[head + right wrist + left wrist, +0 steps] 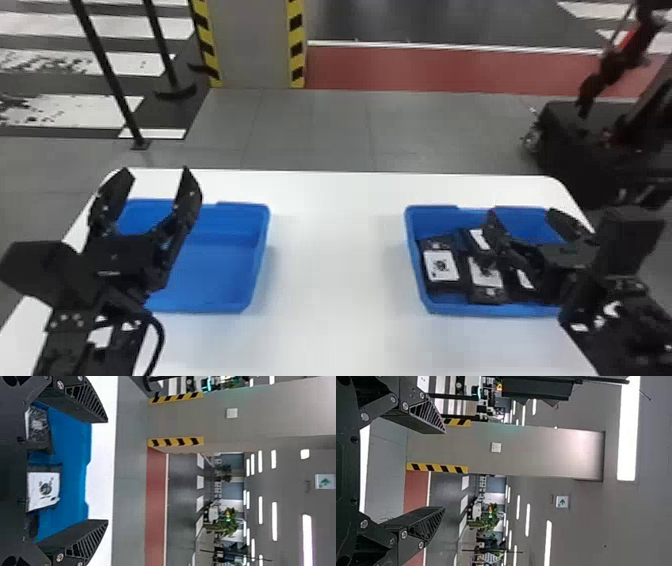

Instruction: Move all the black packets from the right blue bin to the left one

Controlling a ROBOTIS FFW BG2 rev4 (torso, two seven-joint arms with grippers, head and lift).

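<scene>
Head view: black packets (440, 266) lie roughly near-to-far lengthwise in right blue bin (435, 216); left gripper (155, 171), right gripper (520, 212) spread apart.

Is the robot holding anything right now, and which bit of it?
Nothing is held. The left gripper and right gripper are both open, and the packets lie in the right bin.

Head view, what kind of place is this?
Probably a large indoor hall or workshop: a pillar edged in yellow-black hazard stripes, a red floor strip, and ceiling lights beyond.
</scene>
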